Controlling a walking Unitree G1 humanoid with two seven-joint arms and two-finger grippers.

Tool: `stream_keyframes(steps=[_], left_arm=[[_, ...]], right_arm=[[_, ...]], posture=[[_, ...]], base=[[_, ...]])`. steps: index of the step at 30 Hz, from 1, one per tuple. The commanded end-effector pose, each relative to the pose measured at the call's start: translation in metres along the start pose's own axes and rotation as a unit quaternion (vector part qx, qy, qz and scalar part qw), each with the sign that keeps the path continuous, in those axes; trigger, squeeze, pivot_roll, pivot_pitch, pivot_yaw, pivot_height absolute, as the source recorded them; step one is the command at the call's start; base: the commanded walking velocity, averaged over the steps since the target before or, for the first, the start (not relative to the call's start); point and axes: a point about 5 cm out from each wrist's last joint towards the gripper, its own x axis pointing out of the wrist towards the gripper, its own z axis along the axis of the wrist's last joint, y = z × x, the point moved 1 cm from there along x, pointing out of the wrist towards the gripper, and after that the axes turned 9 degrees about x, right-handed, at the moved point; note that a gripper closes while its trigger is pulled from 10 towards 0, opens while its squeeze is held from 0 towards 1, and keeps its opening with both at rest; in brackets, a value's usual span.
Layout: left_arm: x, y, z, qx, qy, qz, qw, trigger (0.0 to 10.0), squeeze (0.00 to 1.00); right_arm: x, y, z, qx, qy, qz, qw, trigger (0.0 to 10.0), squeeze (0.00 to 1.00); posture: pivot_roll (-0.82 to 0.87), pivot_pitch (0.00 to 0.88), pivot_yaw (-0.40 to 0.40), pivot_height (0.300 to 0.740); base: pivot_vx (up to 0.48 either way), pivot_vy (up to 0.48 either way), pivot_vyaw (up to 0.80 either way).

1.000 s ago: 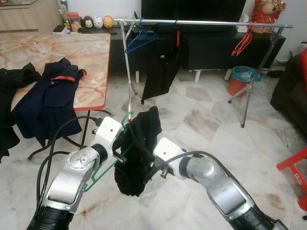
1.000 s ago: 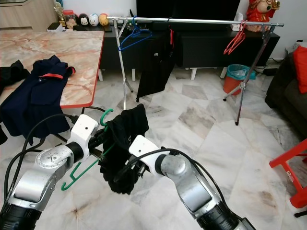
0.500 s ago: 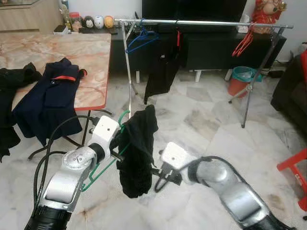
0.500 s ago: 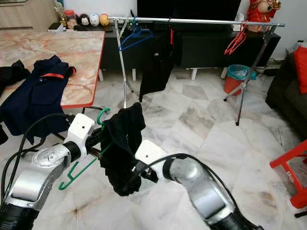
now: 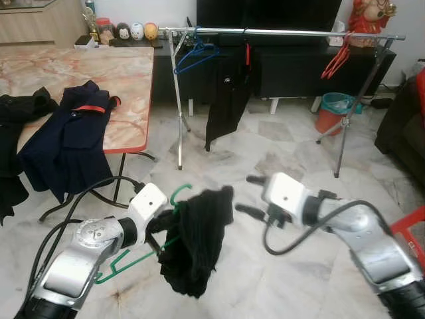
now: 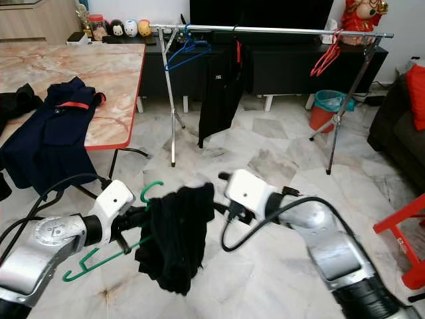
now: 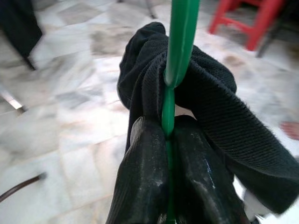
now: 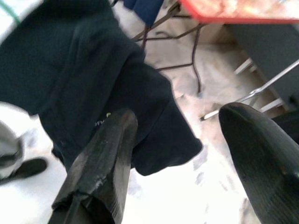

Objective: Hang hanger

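Green plastic, the hanger (image 6: 109, 249) sits clamped in the left gripper (image 7: 167, 140) low over the marble floor (image 5: 292, 159), a black garment (image 5: 196, 249) draped on it. The right gripper (image 5: 247, 195), fingers apart and empty, hovers just beside the cloth, with the clothes rail (image 5: 285, 31) well beyond.

hangers: at least four, one green (image 5: 133, 256) that I hold, one blue (image 5: 194, 54), one red and one with a black garment on the rail
garments: four
figurines: at least four
bins: one (image 5: 332, 109)
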Motion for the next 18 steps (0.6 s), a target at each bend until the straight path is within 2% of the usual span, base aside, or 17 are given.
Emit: stream_keyframes(steps=[1, 3, 6, 10, 13, 16, 18], left_arm=[[-0.003, -0.005, 0.013, 0.016, -0.024, -0.036, 0.999, 10.0, 0.00], [-0.006, -0.007, 0.015, 0.017, -0.028, -0.060, 0.998, 10.0, 0.00], [-0.008, -0.010, 0.019, 0.016, -0.033, -0.087, 0.996, 10.0, 0.00], [-0.009, -0.012, 0.026, 0.007, -0.050, -0.107, 0.993, 10.0, 0.00], [-0.010, -0.013, 0.029, 0.005, -0.057, -0.118, 0.991, 10.0, 0.00], [-0.011, -0.016, 0.034, 0.008, -0.065, -0.139, 0.988, 10.0, 0.00], [-0.011, -0.017, 0.035, 0.008, -0.067, -0.147, 0.987, 10.0, 0.00]], right_arm=[[-0.004, 0.005, -0.002, 0.002, -0.004, 0.047, 0.999, 10.0, 0.00], [-0.006, 0.006, -0.007, 0.009, 0.006, 0.068, 0.998, 10.0, 0.00], [-0.006, 0.007, -0.015, -0.007, 0.028, 0.083, 0.996, 10.0, 0.00], [-0.005, 0.005, -0.009, 0.010, -0.002, 0.093, 0.996, 10.0, 0.00], [-0.004, 0.005, -0.009, 0.020, -0.005, 0.103, 0.995, 10.0, 0.00], [0.000, 0.002, -0.016, 0.012, 0.007, 0.106, 0.994, 10.0, 0.00], [0.000, 0.000, -0.012, 0.021, -0.011, 0.112, 0.993, 10.0, 0.00]], posture=[[0.12, 0.000, -0.018, 0.740], [0.11, 0.000, -0.016, 0.740], [0.12, 0.000, -0.015, 0.740], [0.12, 0.000, -0.014, 0.740], [0.12, 0.000, -0.012, 0.740], [0.12, 0.000, -0.008, 0.740], [0.12, 0.000, -0.008, 0.740]], base=[[0.000, 0.000, 0.00], [0.000, 0.000, 0.00], [0.000, 0.000, 0.00], [0.000, 0.000, 0.00], [0.000, 0.000, 0.00], [0.000, 0.000, 0.00], [0.000, 0.000, 0.00]])
